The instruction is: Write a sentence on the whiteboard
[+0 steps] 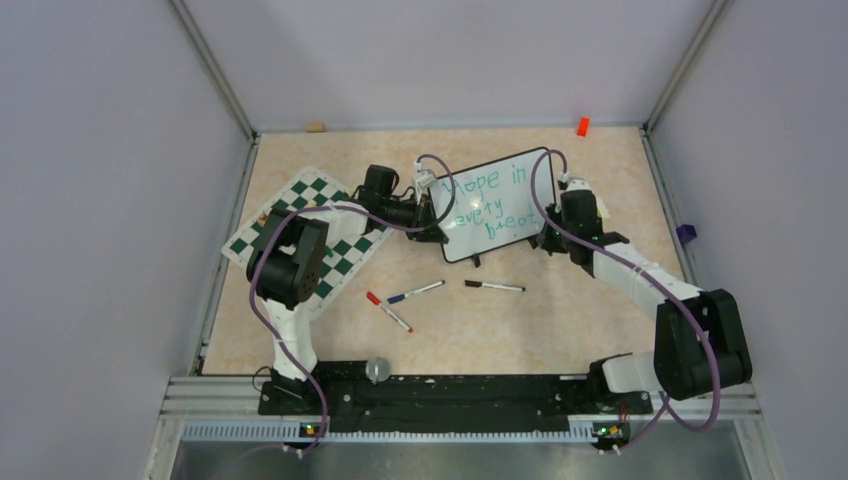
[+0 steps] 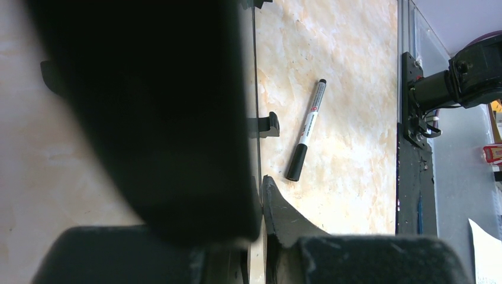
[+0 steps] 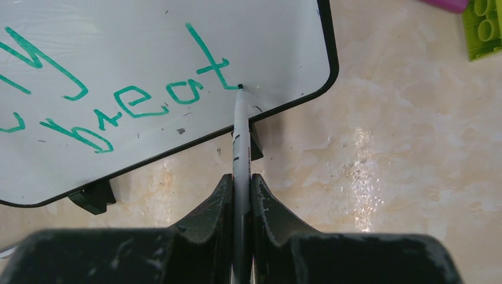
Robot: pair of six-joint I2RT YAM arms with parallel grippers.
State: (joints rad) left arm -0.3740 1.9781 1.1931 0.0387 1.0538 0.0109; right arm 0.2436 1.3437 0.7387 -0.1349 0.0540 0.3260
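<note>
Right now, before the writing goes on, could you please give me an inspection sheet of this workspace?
Surface: beige marbled tabletop, no spill seen.
Job's things: whiteboard held at one edge; sentence reads "Hope in every breat", final letter missing; green marker tip touches the board.
Clutter: chessboard mat; loose red-capped marker, blue-capped marker, black marker; green toy brick.
Grippers: left hand shut on whiteboard; right hand shut on green marker.
Cables: purple cables along both arms.
Surroundings: plain grey walls, metal frame rails.
</note>
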